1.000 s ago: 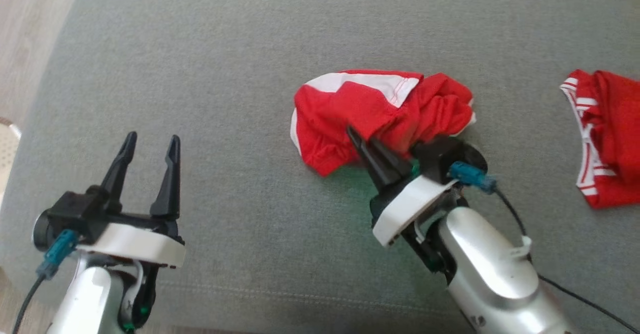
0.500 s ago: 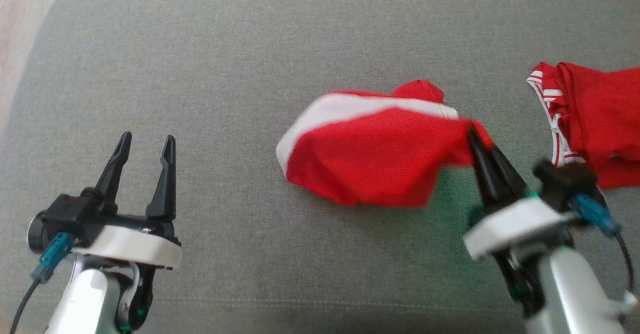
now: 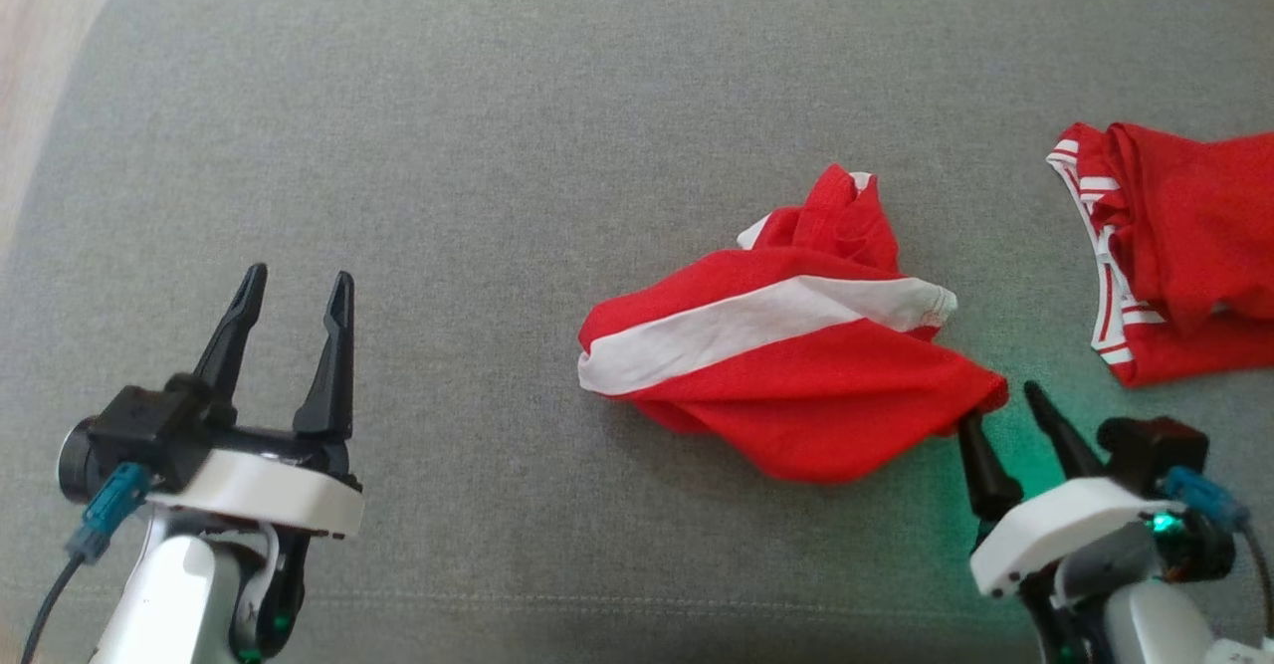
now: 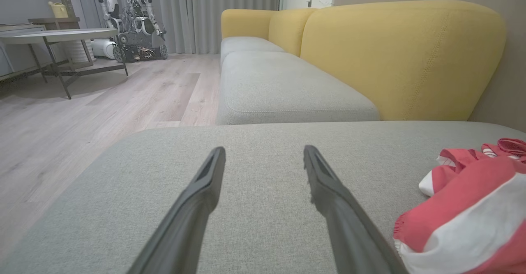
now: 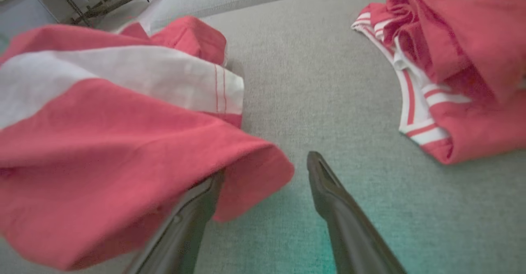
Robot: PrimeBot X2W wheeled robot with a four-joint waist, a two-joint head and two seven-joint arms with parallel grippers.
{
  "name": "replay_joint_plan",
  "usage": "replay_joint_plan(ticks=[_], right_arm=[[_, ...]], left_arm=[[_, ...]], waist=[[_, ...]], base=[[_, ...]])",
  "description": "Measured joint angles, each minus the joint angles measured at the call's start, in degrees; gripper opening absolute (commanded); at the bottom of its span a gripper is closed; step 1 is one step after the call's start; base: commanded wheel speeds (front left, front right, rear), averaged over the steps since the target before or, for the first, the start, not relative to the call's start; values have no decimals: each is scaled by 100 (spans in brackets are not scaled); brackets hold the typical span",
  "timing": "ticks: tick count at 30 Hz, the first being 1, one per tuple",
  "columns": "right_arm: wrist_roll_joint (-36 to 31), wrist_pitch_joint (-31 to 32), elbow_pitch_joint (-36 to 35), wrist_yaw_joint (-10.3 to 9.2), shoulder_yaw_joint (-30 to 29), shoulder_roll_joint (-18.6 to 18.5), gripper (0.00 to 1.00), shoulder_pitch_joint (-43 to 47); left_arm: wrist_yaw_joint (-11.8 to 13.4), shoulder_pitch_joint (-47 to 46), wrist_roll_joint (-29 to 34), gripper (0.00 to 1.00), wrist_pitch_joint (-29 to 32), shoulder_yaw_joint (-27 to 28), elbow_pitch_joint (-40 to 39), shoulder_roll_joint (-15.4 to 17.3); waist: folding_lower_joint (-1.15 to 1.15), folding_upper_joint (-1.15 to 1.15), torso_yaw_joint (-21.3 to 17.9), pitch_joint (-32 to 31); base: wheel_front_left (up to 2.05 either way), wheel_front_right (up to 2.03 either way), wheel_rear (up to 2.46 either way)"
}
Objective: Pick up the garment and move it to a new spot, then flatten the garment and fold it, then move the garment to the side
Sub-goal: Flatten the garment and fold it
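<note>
A: Right side first. What are the right jaws doing?

B: Wide apart, gripping nothing. They sit at the lower right of the head view, the pale forearm (image 3: 1145, 634) coming up from the bottom corner. Both fingers (image 3: 1057, 435) angle up and to the left, low over the grey cushion (image 3: 498, 146).

A: And the garment (image 3: 796, 385)?

B: Crumpled on the cushion, right of centre, red with a broad white band (image 3: 756, 331) running across it. Its lower right corner comes to a point right at that arm's left finger.

A: Touching?

B: Check the right wrist view. The garment (image 5: 102, 142) drapes its corner over the tip of the left finger (image 5: 193, 216), and a bit of hem reaches into the gap. The other finger (image 5: 345, 224) is bare, cushion under it, with a green glow (image 5: 267, 233) on the cushion between them.

A: Left side?

B: The left jaws are parted too, nothing between them. They're at the lower left of the head view, fingers (image 3: 333, 345) pointing straight up the picture, well apart from the garment. In the left wrist view the garment (image 4: 464, 208) lies off to the right of both fingers (image 4: 328, 192).

A: That other red heap?

B: A second red garment (image 3: 1184, 256) with white-striped trim, at the right edge of the head view. It's near the right jaws but clear of them.
</note>
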Motion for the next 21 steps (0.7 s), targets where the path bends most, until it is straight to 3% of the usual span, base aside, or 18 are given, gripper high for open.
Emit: replay_joint_plan(ticks=[10, 21], right_arm=[[-263, -69, -1071, 0, -397, 4, 100, -53], [-410, 83, -2050, 0, -238, 4, 100, -30]], left_arm=[[11, 79, 0, 100, 0, -2, 5, 7], [138, 413, -1, 100, 41, -32, -101, 15]], waist=[[0, 0, -22, -239], [0, 0, -3, -540]], base=[[0, 0, 0], [0, 0, 0]])
